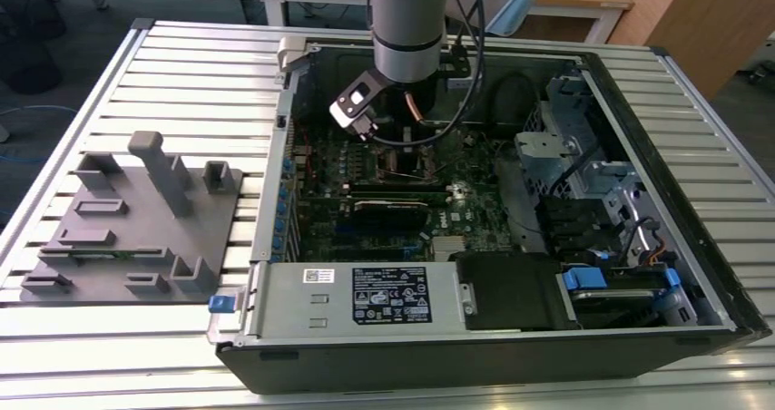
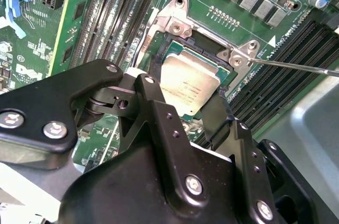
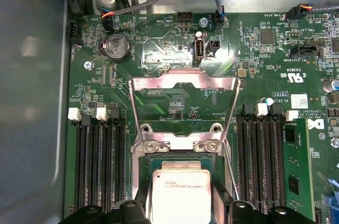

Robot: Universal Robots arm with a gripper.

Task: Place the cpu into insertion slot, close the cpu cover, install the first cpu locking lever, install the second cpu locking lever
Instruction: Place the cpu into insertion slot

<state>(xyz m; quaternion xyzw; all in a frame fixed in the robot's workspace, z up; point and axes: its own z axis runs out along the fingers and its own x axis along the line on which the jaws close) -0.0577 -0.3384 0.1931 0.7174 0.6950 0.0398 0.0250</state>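
The cpu, a flat square chip with a silver-grey top, sits between my black fingers directly over the insertion slot. My gripper is shut on the cpu, with a finger against each of two opposite edges. I cannot tell whether the chip rests in the socket or hovers just above it. The cpu cover stands raised open beyond the socket. A thin wire locking lever sticks out unlatched beside the socket.
Long black memory slots flank the socket on both sides. The open computer case walls in the arm, with drive cages on the exterior view's right. A grey fixture block lies on the slatted table at its left.
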